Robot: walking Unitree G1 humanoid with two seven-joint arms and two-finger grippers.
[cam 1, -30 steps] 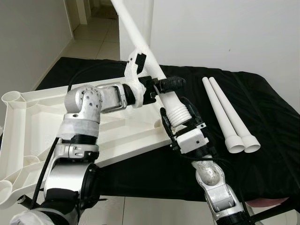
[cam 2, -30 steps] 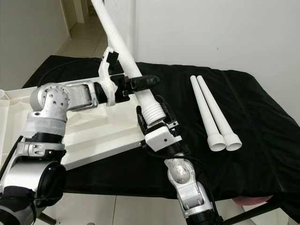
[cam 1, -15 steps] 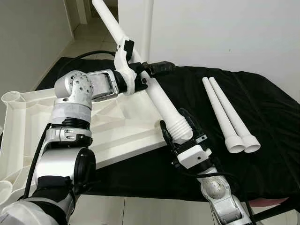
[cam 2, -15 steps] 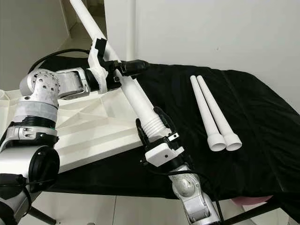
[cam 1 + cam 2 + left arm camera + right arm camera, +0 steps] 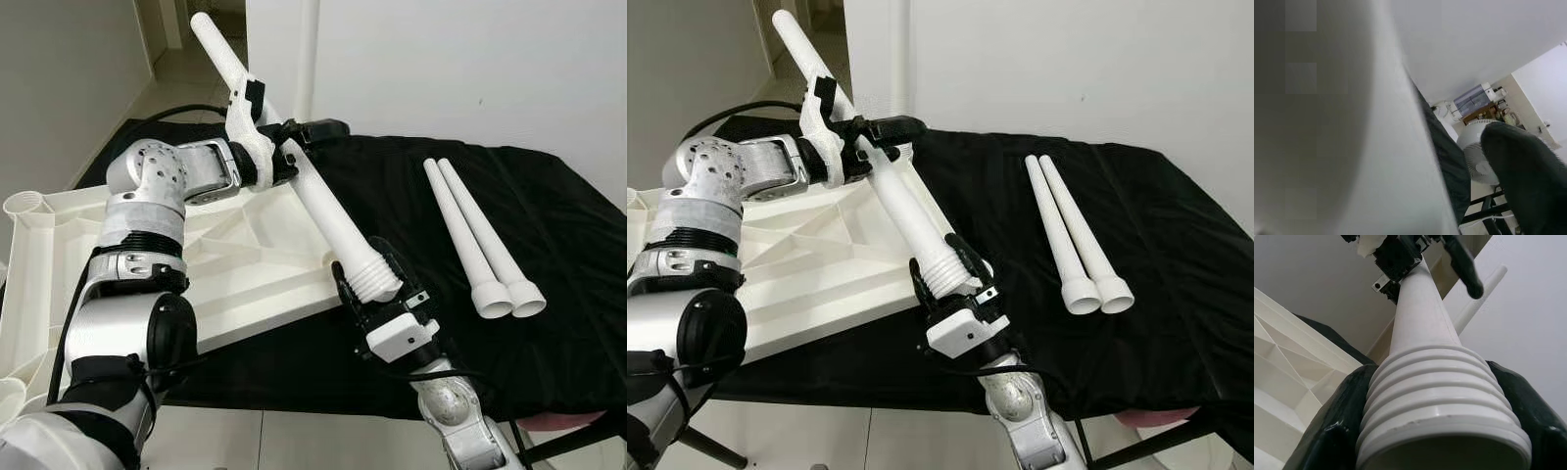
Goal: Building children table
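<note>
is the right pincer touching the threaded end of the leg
Touching. The right wrist view shows both black fingers pressed against the ribbed end of the leg, one on each side, no gap visible.

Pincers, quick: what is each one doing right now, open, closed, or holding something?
Left pincer: open around the white table leg, high on its shaft.
Right pincer: closed on the same leg's ribbed end.

My count of the parts

I saw four white legs (image 5: 328, 211), one upturned white tabletop (image 5: 147, 264), one black-covered table (image 5: 578, 255), and my two grippers (image 5: 377, 289).
</note>
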